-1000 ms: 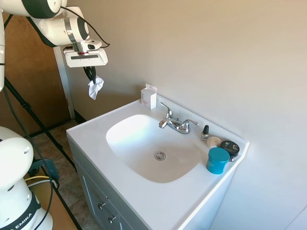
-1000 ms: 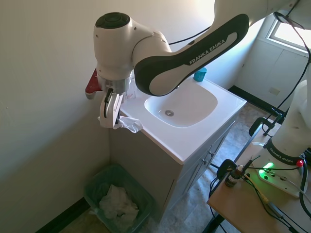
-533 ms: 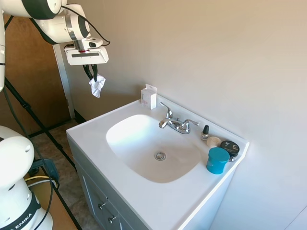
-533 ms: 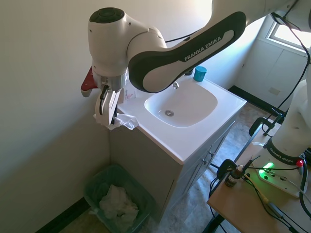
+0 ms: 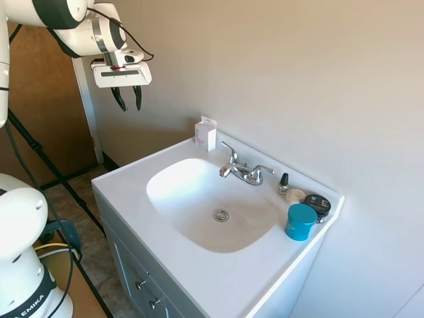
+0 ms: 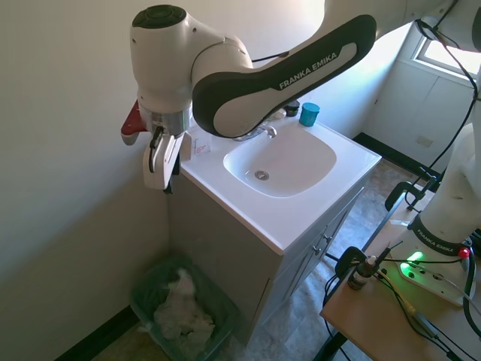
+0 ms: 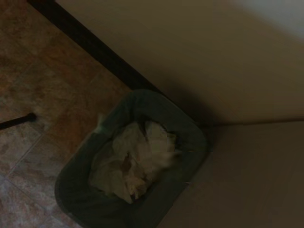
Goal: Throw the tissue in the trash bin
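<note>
The first exterior view shows the jaws [image 5: 128, 99] spread and empty, high beside the far wall and left of the vanity; half a second ago a crumpled tissue hung pinched between them, and now nothing dangles there. In the second exterior view the tissue [image 6: 180, 284] appears as a pale blurred scrap at the mouth of the trash bin [image 6: 219, 340], just above the heap of white paper already inside, so it has been let go and is landing in the bin. The wrist view looks straight down on the bin [image 7: 191, 142] with crumpled paper [image 7: 133, 166] filling it; which piece is the new tissue cannot be told there. Judged from this, the task is done or all but done.

The bin stands on the floor in the corner between the wall and the side of the vanity cabinet [image 6: 225, 248], directly under the jaws. The wall is close on one side of the arm, and the bench [image 5: 122, 185] edge with its small white carton [image 5: 205, 134] is close on the other. Open room lies upward and out toward the near side, away from the corner.
</note>
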Controlling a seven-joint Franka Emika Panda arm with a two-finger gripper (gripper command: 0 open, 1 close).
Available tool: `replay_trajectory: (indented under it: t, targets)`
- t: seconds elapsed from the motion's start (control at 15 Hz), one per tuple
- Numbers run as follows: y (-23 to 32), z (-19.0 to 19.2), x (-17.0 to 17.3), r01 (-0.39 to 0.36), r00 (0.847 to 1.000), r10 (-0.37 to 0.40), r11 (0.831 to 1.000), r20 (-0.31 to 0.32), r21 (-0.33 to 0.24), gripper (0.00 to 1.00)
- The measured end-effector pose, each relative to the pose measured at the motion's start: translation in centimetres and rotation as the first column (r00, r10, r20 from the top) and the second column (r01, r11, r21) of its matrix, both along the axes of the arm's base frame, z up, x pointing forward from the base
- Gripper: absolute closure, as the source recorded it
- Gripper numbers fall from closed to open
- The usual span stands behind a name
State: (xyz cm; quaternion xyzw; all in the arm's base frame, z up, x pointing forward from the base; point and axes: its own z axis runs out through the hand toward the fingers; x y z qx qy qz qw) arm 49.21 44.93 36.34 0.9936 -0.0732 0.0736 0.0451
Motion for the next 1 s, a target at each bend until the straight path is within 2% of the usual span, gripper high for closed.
replay_trajectory:
  t: [0.47, 0.73, 1.0]
  targets:
    - [-0.6, 0.7, 0.9, 0.029, 1.0, -0.029, 1.0, 0.011, 0.009, 0.0]
    - [-4.5, 3.3, 2.7, 0.14, 0.989, -0.141, 0.99, 0.047, 0.02, 0.0]
    - [-9.5, 4.0, 1.2, 0.263, 0.964, -0.262, 0.965, 0.049, -0.008, 0.0]
